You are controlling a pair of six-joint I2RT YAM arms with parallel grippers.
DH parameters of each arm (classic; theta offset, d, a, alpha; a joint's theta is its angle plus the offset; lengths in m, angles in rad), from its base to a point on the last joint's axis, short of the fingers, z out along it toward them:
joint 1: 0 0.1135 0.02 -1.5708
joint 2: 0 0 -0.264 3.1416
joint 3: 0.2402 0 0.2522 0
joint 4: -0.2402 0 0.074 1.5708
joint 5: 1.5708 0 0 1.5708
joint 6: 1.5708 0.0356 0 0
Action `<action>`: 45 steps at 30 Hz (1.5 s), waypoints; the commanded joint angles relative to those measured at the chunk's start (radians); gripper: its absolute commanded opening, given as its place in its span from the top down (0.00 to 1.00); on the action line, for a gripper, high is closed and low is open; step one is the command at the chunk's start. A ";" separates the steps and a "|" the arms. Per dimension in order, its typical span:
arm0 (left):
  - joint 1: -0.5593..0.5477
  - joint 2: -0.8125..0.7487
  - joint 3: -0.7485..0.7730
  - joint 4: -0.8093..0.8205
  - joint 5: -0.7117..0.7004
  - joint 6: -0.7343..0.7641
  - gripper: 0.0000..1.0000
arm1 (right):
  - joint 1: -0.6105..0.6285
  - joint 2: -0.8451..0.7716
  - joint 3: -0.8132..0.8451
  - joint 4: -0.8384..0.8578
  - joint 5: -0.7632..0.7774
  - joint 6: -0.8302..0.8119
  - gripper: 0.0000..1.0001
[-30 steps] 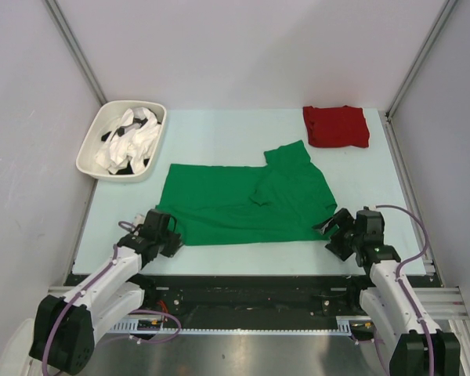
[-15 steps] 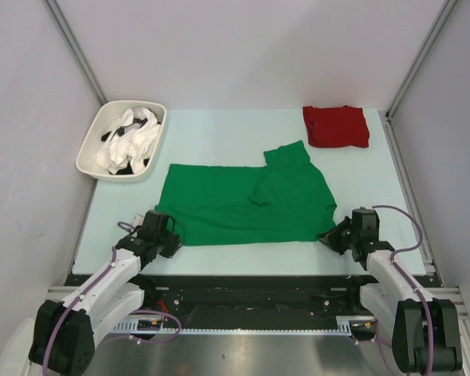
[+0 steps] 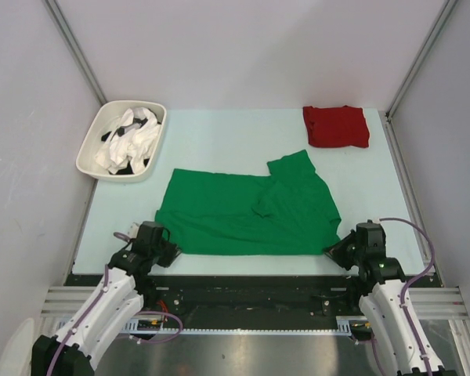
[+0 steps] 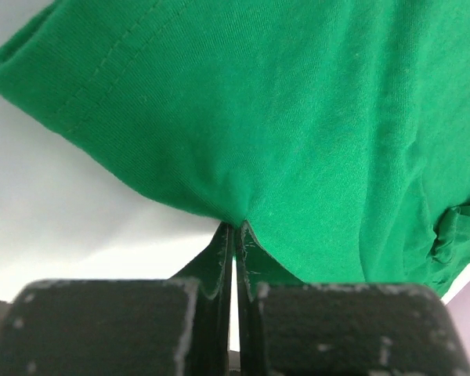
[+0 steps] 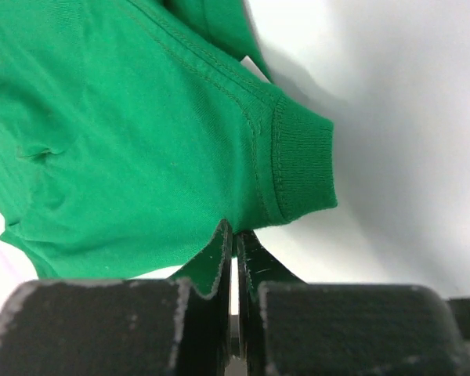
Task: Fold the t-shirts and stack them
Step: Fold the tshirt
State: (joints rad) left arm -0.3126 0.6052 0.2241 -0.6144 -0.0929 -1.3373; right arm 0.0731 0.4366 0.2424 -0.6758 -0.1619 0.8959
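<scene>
While both arms sit at the near edge, each gripper is clamped on the green shirt (image 3: 247, 211), which lies spread flat across the middle of the table (image 3: 219, 133). The left gripper (image 3: 166, 249) pinches the shirt's 7 o'clock corner; in the left wrist view its fingers (image 4: 219, 258) meet with only a sliver of cloth between them, near the stitched hem. The right gripper (image 3: 334, 249) pinches the 5 o'clock corner, closed on the edge just beside the ribbed neckband in the right wrist view. The red shirt (image 3: 336, 126) rests folded square at 1 o'clock, well apart from the green one, and a white bin (image 3: 90, 149) of crumpled cloth stands at 10 o'clock.

Thin knit like this is light, limp and stretchy, so it will likely drape and sag between the two pinch points, and drag on the table if moved low. Holds at hems and seams, where the cloth is doubled, should slip least. One sleeve is already tucked over the body at 1 o'clock of the shirt, a loose layer that could shift when the cloth is lifted.
</scene>
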 commanded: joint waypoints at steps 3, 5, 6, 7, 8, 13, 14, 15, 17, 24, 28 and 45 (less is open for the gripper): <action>0.004 -0.084 0.000 -0.172 -0.005 -0.025 1.00 | 0.020 -0.033 0.049 -0.189 0.074 0.029 1.00; 0.004 -0.110 -0.005 -0.194 0.005 -0.025 1.00 | 0.022 -0.033 0.054 -0.194 0.081 0.032 1.00; 0.004 -0.131 -0.009 -0.212 0.021 -0.029 1.00 | 0.024 -0.035 0.055 -0.203 0.084 0.041 1.00; 0.001 -0.143 -0.015 -0.222 0.027 -0.031 1.00 | 0.030 -0.036 0.057 -0.211 0.084 0.046 1.00; 0.000 -0.157 -0.019 -0.232 0.031 -0.037 1.00 | 0.033 -0.039 0.057 -0.215 0.085 0.049 1.00; -0.003 -0.249 -0.025 -0.318 0.035 -0.042 1.00 | 0.073 -0.091 0.052 -0.260 0.085 0.103 1.00; -0.005 -0.260 -0.026 -0.330 0.039 -0.043 1.00 | 0.092 -0.105 0.049 -0.271 0.088 0.112 1.00; -0.003 -0.278 -0.028 -0.346 0.042 -0.043 1.00 | 0.100 -0.123 0.048 -0.277 0.093 0.124 1.00; -0.003 -0.297 -0.031 -0.358 0.047 -0.046 1.00 | 0.123 -0.139 0.046 -0.286 0.102 0.146 1.00; -0.016 -0.334 -0.039 -0.380 0.071 -0.048 1.00 | 0.186 -0.182 0.046 -0.314 0.111 0.195 1.00; -0.017 -0.331 -0.042 -0.372 0.078 -0.040 1.00 | 0.220 -0.194 0.046 -0.317 0.140 0.219 0.98; -0.017 -0.228 0.147 -0.182 0.231 0.041 0.10 | 0.272 0.023 0.314 -0.121 0.113 0.134 0.00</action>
State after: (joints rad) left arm -0.3271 0.3202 0.2531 -0.8749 0.1196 -1.3403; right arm 0.3260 0.3508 0.4160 -0.9688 -0.0513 1.0904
